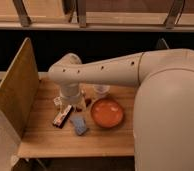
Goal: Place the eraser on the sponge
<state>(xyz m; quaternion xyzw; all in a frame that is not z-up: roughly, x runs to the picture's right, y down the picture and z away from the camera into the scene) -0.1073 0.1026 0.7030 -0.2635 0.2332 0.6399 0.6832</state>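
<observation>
Standing beside the desk [55, 142], I see the robot's pale arm [105, 69] reach in from the right and bend down over the far-left part of the top. Its gripper [74, 101] hangs low there, between a small white cube [57, 101] on the left and a reddish-brown sausage-shaped thing [85, 103] on the right. Whether the jaws are spread or pressed together I cannot tell.

The eraser [62, 115] lies flat on the wood, slanted, just near of the gripper and seemingly free of it. The sponge [79, 125] sits just to its right and a little nearer, with nothing on top. An orange plate [107, 113] rests right of both, and a clear cup [101, 90] stands beyond it.

So the goal is not met at this moment: eraser and sponge are side by side, not stacked. What remains, by my reckoning, is grasping the eraser, a short carry rightward and setting it down on the soft blue block.
</observation>
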